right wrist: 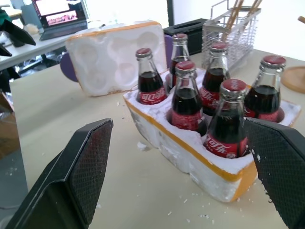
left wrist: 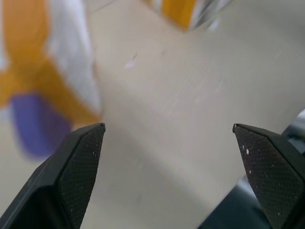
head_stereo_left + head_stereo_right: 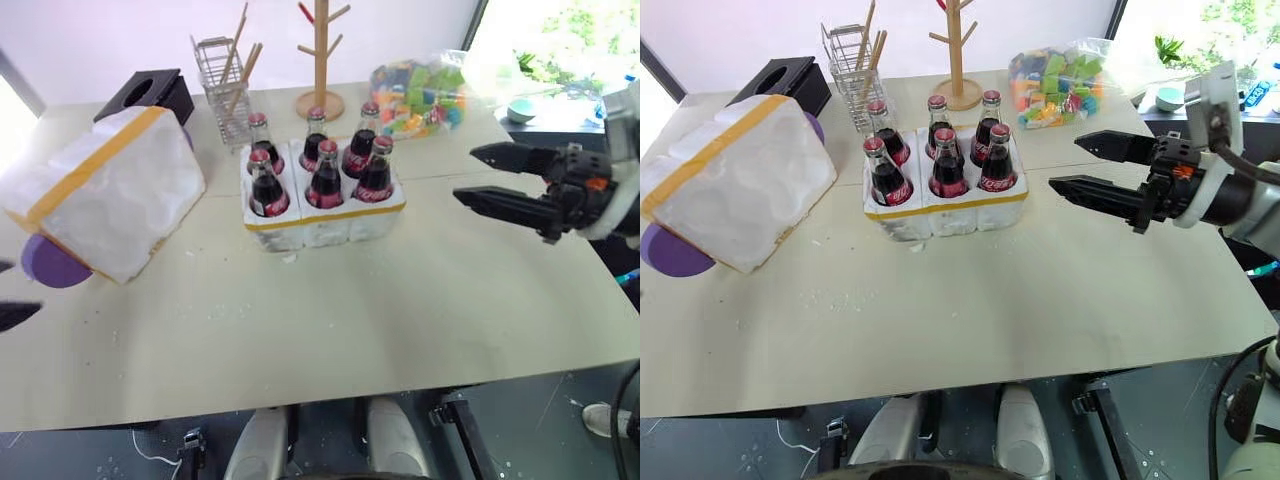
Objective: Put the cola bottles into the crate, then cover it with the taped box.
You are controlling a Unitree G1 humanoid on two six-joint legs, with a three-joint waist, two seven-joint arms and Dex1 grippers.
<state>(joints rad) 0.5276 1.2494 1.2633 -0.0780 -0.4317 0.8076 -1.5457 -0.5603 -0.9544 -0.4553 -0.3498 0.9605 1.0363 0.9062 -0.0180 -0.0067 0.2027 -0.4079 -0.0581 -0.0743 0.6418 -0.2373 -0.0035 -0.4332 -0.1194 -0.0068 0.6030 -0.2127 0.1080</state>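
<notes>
Pale counter [image 3: 330, 330]: all six cola bottles [image 3: 325, 160] sit in the crate [image 3: 325, 222] near its far edge. Covering follows; taped box [image 3: 105, 195] lies tipped, apparently, toward the left edge. My right pincer [image 3: 480, 172] and left pincer [image 2: 167, 143] both gape, empty.

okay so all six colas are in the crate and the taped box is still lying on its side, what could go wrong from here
1. The cola bottles stand well above the crate, so a lowered taped box could clip their caps and tip them unless its wells line up.
2. The box lies tilted against a purple object; lifting it may drag that along.
3. It is wide and lumpy, so the open left gripper alone may slip.
</notes>
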